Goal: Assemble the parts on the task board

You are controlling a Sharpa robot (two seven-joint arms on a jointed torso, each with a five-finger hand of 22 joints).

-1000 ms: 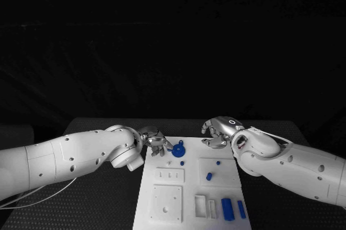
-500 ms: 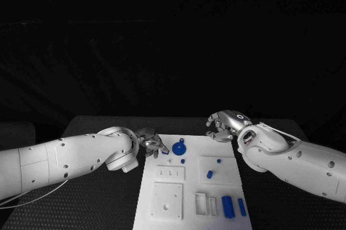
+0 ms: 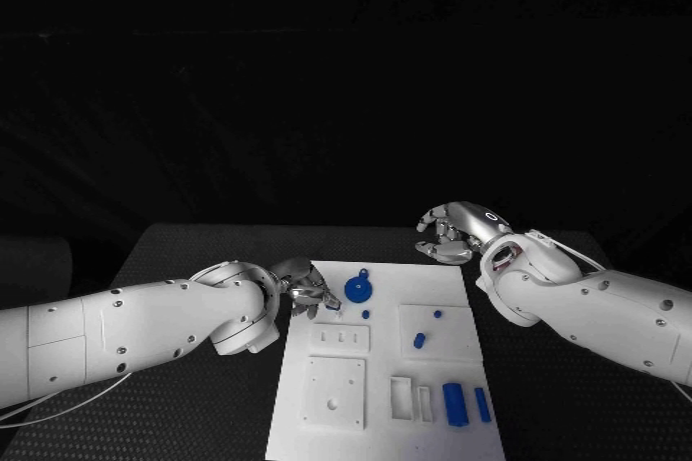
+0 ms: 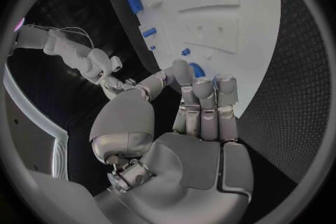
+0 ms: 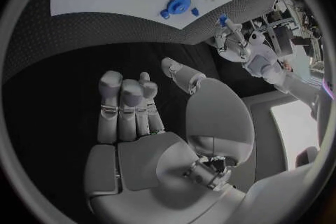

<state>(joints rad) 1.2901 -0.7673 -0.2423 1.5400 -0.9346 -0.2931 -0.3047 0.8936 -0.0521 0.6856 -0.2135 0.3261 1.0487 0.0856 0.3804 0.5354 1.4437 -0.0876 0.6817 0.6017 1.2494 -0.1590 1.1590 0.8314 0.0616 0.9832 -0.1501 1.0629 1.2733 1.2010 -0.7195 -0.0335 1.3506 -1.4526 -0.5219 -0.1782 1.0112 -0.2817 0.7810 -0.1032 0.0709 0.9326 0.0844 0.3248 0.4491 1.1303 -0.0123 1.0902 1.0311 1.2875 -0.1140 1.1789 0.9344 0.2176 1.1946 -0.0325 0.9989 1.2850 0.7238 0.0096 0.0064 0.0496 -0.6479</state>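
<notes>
Left robot hand has moved nearer the slotted white plate, pinching a small blue part. Right robot hand has lifted away, curled and empty, so nothing new is seated.

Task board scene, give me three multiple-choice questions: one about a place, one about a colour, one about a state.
1. Where on the task board does the round part lie? A near end; B far end; C off it, on the table.
2. What colour are the parts? A red; B green; C blue.
3. What does the right hand hold? A nothing; B the round part; C a long part.
Answers: 1 B, it lies by the board's far edge; 2 C, every piece shows blue; 3 A, its curled fingers enclose nothing.
</notes>
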